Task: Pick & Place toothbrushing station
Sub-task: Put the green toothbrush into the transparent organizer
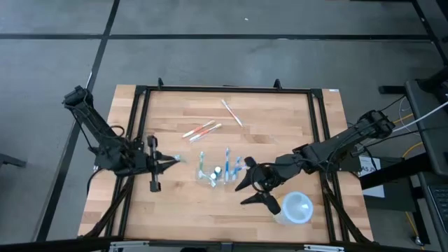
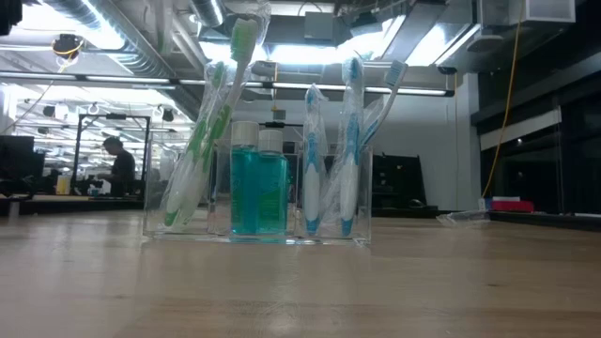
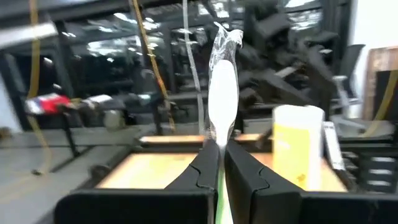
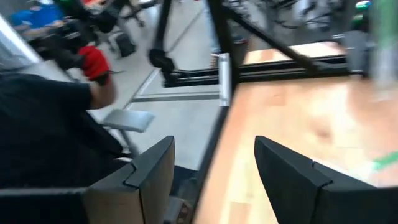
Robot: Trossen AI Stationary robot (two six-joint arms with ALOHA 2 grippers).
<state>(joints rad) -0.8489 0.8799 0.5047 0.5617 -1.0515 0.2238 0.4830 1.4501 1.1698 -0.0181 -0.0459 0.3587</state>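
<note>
The toothbrushing station [image 1: 214, 175] is a clear holder in the middle of the table. In the low view the toothbrushing station [image 2: 364, 211] holds green brushes, two blue bottles and blue brushes, all upright. My left gripper [image 1: 173, 160] hovers to its left, shut on a wrapped toothbrush [image 3: 222, 81]. My right gripper [image 1: 249, 191] stands open just right of the holder with nothing between its fingers; in its wrist view my right gripper [image 4: 214, 162] faces the table's near edge. My left gripper pinches the wrapped toothbrush between its two fingers, with the green handle [image 3: 219, 196] running back between them. The fingers lie level and point toward the table's right, along the brush. The wrapped head end [image 3: 222, 56] sticks out past the fingertips, clear of the table.
A round white and yellow container [image 1: 295, 208] stands near the front right, close to my right gripper. Loose wrapped toothbrushes [image 1: 203, 129] and another loose toothbrush [image 1: 232, 112] lie on the far half of the table. A black frame [image 1: 224, 89] borders the tabletop. A person [image 4: 56, 118] is beyond the edge.
</note>
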